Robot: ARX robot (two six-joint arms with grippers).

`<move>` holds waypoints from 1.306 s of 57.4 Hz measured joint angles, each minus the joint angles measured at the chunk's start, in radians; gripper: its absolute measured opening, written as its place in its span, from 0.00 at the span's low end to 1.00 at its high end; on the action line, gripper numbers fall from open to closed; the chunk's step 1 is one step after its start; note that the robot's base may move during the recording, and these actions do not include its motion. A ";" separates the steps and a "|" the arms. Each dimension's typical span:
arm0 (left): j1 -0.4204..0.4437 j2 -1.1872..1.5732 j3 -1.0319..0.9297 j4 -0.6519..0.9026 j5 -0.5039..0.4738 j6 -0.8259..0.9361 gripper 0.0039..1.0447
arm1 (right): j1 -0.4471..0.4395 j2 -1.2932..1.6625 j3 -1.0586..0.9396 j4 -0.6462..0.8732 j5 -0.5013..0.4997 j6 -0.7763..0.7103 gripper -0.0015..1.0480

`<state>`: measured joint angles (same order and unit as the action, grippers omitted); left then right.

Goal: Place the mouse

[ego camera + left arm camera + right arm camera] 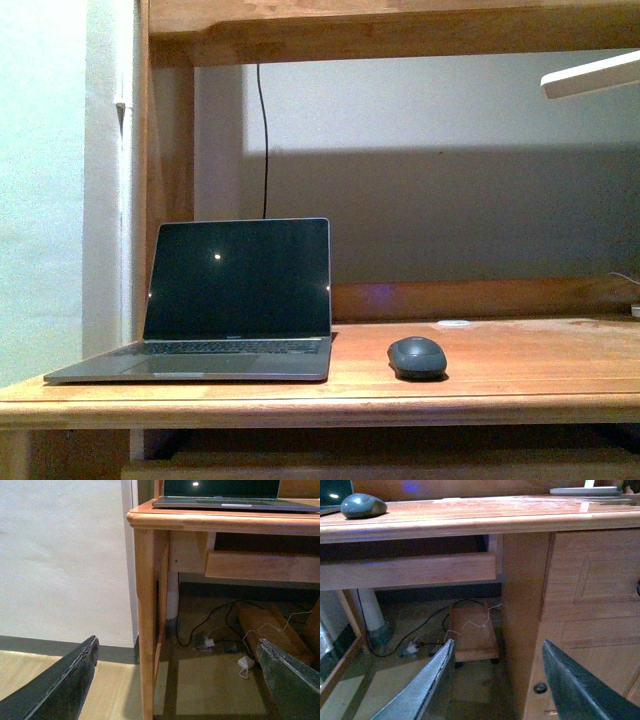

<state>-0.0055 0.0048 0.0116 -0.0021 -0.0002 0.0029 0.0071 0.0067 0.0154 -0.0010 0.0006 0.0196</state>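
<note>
Both our left gripper [175, 680] and right gripper [495, 680] hang released below the worktop [520, 370]; above them rests the matte dark-grey oval mouse [417, 357].

Gripper [177, 680]: left, two dark fingers [65, 680] spread wide, nothing between them.
Desk [145, 605]: wooden, its corner leg beside a white wall [60, 560].
Laptop [225, 500]: on the desktop, open.
Floor: cables [210, 625] and a white adapter [245, 662] under the desk.
</note>
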 joint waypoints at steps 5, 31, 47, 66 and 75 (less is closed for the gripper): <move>0.000 0.000 0.000 0.000 0.000 0.000 0.93 | -0.001 0.000 0.000 0.000 0.000 -0.009 0.31; 0.000 0.000 0.000 0.000 0.000 0.000 0.93 | -0.003 -0.001 0.000 0.000 0.000 -0.017 0.39; 0.000 0.000 0.000 0.000 0.000 0.000 0.93 | -0.003 -0.001 0.000 0.000 0.000 -0.017 0.89; 0.000 0.000 0.000 0.000 0.000 0.000 0.93 | -0.003 -0.001 0.000 0.000 0.000 -0.017 0.93; 0.000 0.000 0.000 0.000 0.000 0.000 0.93 | -0.003 -0.001 0.000 0.000 0.000 -0.017 0.93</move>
<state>-0.0051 0.0048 0.0116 -0.0021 0.0002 0.0029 0.0040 0.0059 0.0154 -0.0010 0.0002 0.0029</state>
